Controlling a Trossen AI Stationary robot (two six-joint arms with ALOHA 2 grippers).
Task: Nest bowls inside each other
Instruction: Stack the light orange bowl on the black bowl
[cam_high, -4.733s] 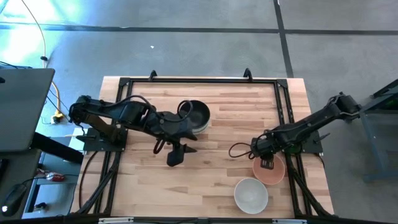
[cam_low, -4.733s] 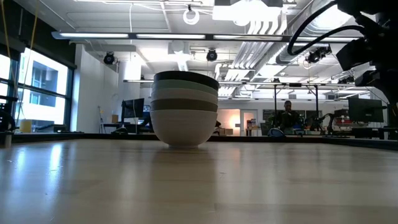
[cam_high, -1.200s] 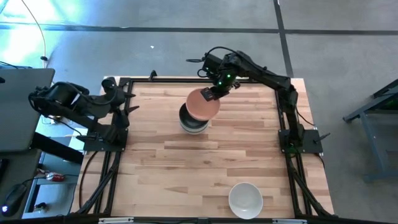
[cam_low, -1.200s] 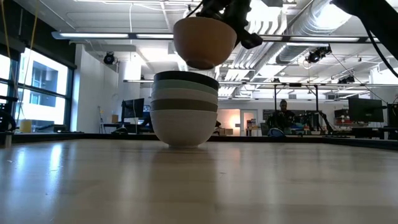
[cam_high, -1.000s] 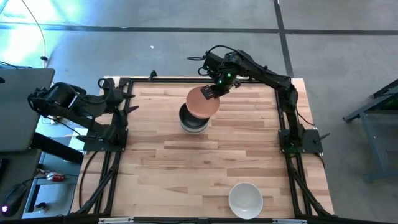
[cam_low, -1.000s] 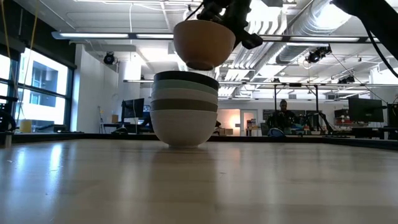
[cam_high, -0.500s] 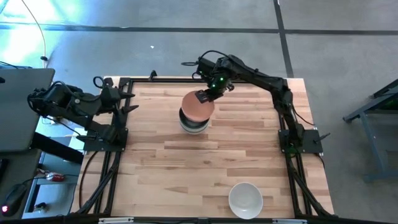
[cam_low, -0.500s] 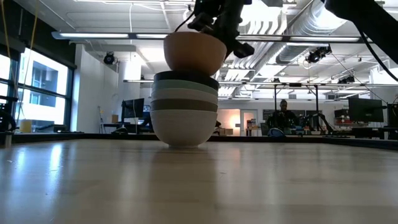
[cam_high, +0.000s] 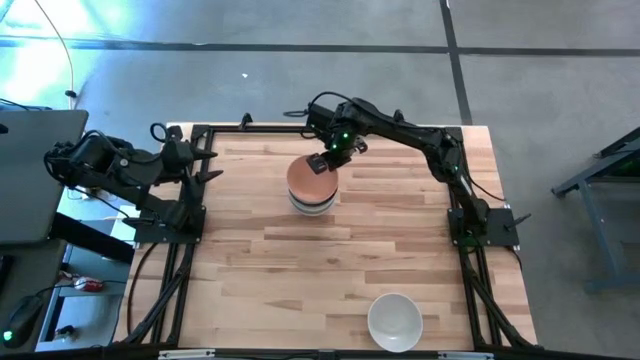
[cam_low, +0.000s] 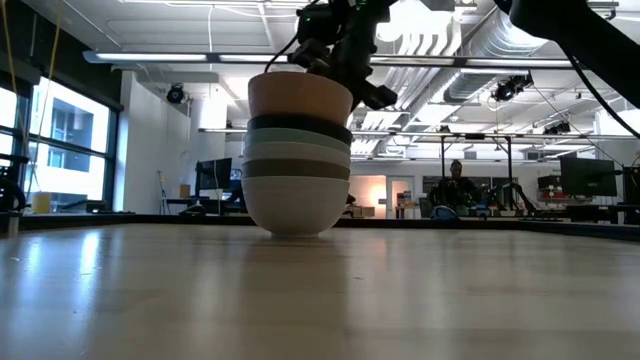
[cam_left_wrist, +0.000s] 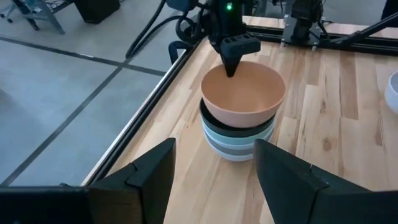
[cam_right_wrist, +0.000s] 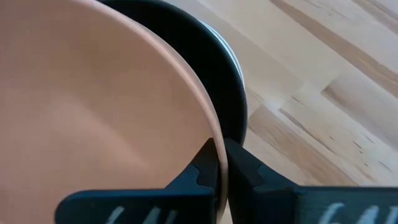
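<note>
Peach-orange bowl (cam_high: 309, 176) sits atop the nested stack (cam_low: 296, 190), its rim pinched in the right gripper (cam_high: 322, 163).

Six stacked bowls (cam_low: 297, 160), one separate white bowl (cam_high: 393, 320).

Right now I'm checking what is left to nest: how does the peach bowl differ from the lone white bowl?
The peach bowl sits on top of the stack; the white bowl stands alone near the table's front edge. The right hand is shut on the peach bowl's rim; nothing touches the white bowl. Peach versus white in colour. Both are upright, round and of similar size.
</note>
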